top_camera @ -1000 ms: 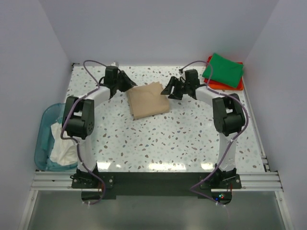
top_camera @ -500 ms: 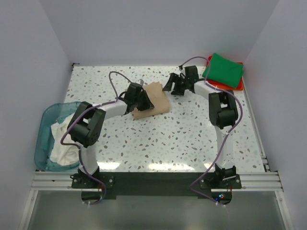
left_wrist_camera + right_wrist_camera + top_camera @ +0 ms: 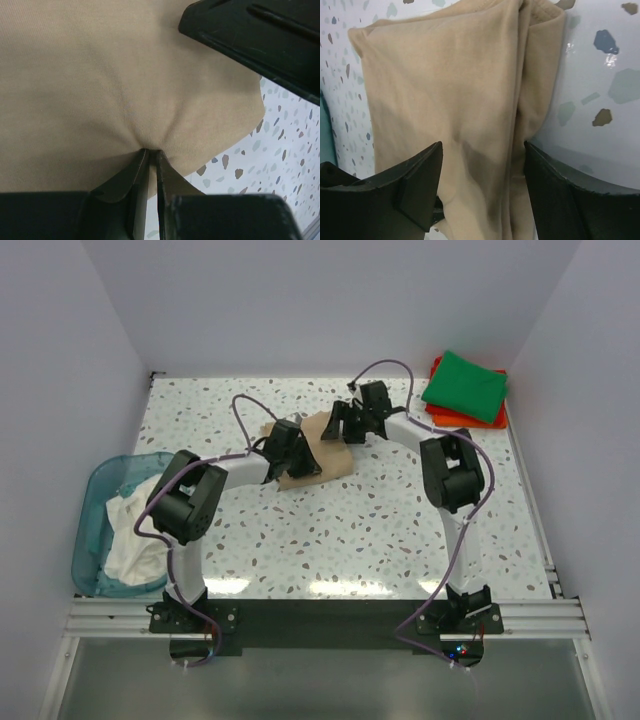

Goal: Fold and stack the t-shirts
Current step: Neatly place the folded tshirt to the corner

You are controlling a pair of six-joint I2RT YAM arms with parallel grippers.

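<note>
left gripper pinching shirt, right gripper splayed

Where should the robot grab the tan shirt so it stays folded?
Probably the thick edge of the tan shirt, where folded layers bunch, coming from the right side, where the right gripper sits open over it. Pinching every layer should keep the fold. The left gripper is shut on another spot.

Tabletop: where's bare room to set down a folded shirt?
Bare table between the arms, nearer than the tan shirt; also far-left corner beyond the basket. Crowded: far-right green shirt on orange-red shirt; left pincer and right pincer at the tan shirt.
</note>
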